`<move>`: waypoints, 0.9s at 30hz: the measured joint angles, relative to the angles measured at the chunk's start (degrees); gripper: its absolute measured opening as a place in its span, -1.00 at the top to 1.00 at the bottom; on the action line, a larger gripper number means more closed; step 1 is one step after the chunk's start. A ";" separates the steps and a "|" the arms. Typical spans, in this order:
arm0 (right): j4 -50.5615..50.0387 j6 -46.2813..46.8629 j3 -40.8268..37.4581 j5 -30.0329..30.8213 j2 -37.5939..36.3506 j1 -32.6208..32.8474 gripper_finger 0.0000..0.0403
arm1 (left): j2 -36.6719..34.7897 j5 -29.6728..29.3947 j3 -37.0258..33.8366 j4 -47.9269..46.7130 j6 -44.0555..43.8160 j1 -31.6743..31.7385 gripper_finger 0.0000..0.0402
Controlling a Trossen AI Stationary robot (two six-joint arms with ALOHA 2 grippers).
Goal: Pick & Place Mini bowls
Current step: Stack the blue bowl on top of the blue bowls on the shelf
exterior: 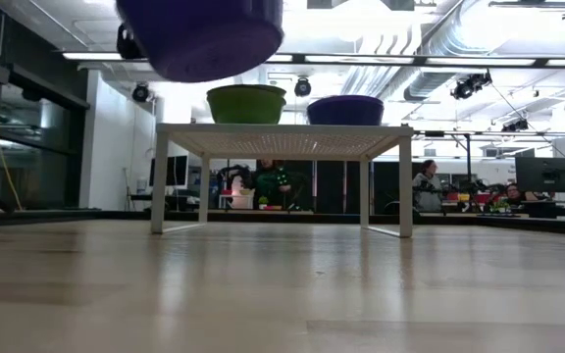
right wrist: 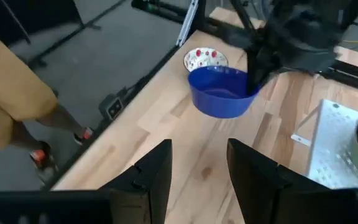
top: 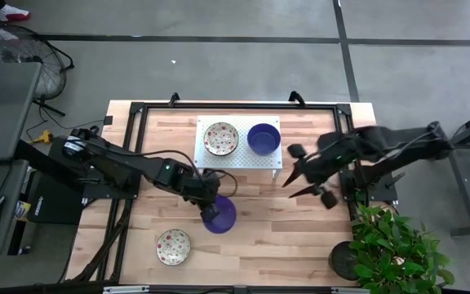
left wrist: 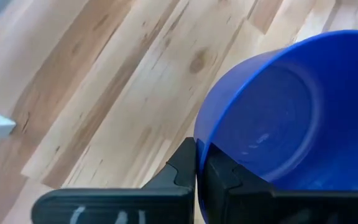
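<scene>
Gripping a solid deep-blue round bowl (top: 219, 216) by its rim, lifted above the wooden desk (top: 300, 229): left gripper (top: 208, 207), clamped. Waiting beside the white perforated rack (top: 239, 155), fingers apart: right gripper (top: 294, 184). Lying nearby: speckled cream bowl (top: 173, 247).

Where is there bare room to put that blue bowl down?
Bare wood lies between the white rack and the patterned bowl near the front edge. The rack is crowded: two bowls fill it. The left gripper holds the blue bowl lifted.
</scene>
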 joint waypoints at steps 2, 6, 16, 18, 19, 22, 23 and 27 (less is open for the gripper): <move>0.83 -1.19 0.02 0.71 2.67 0.69 0.29 | 0.00 -0.06 0.70 0.38 0.53 0.73 1.00; 2.22 -2.42 0.00 2.69 7.75 2.14 0.29 | 0.00 -1.04 1.93 0.89 1.97 2.20 1.00; 6.67 18.26 0.00 14.59 13.24 5.55 0.30 | -0.02 -7.89 2.65 3.20 5.61 4.25 1.00; 6.90 26.10 0.00 17.63 13.05 5.31 0.30 | -0.02 -9.19 2.65 3.40 5.98 4.20 1.00; 6.83 29.86 0.00 19.04 12.75 5.25 0.30 | -0.02 -10.08 2.65 3.43 6.01 4.07 1.00; 7.72 39.73 0.00 22.36 12.34 5.35 0.31 | -0.02 -12.53 2.65 4.08 6.45 4.08 1.00; 8.05 42.40 0.00 23.44 12.28 5.56 0.31 | -0.02 -13.13 2.65 3.99 6.62 4.08 1.00; 9.17 49.54 0.00 26.15 12.28 6.62 0.34 | -0.02 -13.58 2.65 4.08 8.56 3.67 1.00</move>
